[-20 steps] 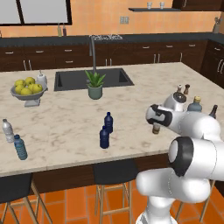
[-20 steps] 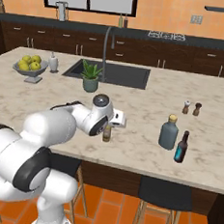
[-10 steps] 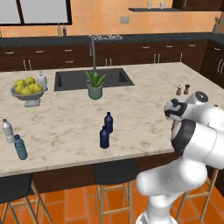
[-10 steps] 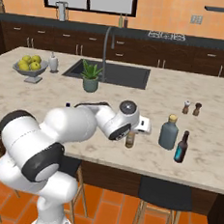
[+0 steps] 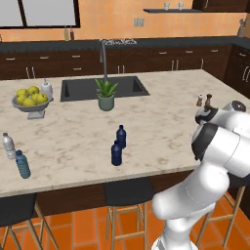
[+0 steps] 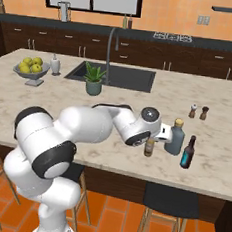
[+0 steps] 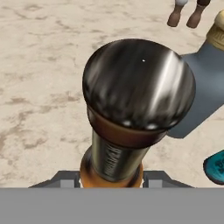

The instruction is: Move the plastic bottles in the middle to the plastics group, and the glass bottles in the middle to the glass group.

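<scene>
My gripper is shut on the amber glass bottle, which stands upright just left of the glass group. In the hand view the bottle's dark cap is very close, and my gripper has a fingertip on each side of its neck. The blue-grey flask with a yellowish stopper and the slim dark brown bottle with a teal label stand to its right. I cannot tell whether the amber bottle touches the counter. Two navy plastic bottles stand mid-counter. The clear bottle and ribbed teal-blue bottle stand far left.
Salt and pepper shakers stand behind the flask. A potted plant sits in front of the sink, and a fruit bowl with a white dispenser is at the left. Stools stand under the counter's front edge.
The arm has swung to the right with the amber bottle in its grip, from the counter's middle to just beside the flask. The other bottles have not moved.
</scene>
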